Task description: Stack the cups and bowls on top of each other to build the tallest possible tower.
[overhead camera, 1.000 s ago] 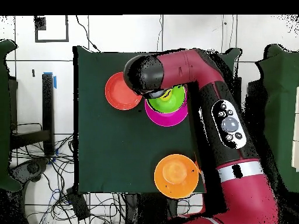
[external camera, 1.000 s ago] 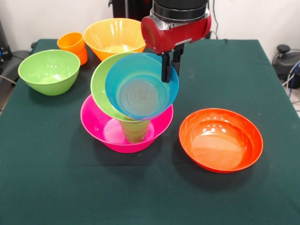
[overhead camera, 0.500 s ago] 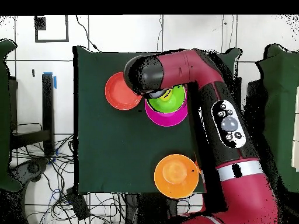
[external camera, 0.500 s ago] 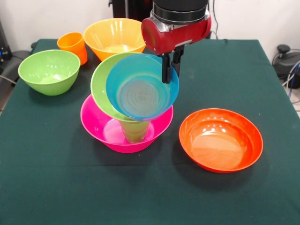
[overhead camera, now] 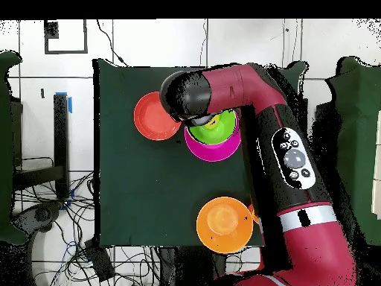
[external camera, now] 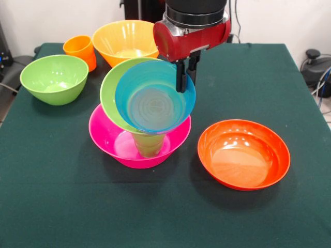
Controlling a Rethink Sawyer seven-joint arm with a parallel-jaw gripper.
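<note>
Bowls and cups, front view, left to right. Light green bowl [external camera: 54, 78] well left of the jaws, upright, nothing in it. Orange cup [external camera: 81, 50] behind it, upright, just beside the big yellow-orange bowl [external camera: 125, 41], which holds nothing visible.

Tower [external camera: 142, 116]: pink bowl [external camera: 111, 139] at the base on the green table [external camera: 62, 206], below and left of the jaws. Inside it stands a pale green cup [external camera: 148, 144]. On the cup a second light green bowl [external camera: 109, 93] sits tilted, mouth toward the camera, with the blue bowl [external camera: 153, 101] held over it, equally tilted.

Gripper [external camera: 183, 72]: jaws clamped on the blue bowl's upper right rim, one dark finger inside the rim, the other behind it.

Red-orange bowl [external camera: 243, 153] lies below and right of the jaws, upright, apart from the tower.

Overhead view: arm [overhead camera: 290, 160] covers part of the tower; blue bowl not discernible there. Cup's lower part is hard to make out through the pink wall.
</note>
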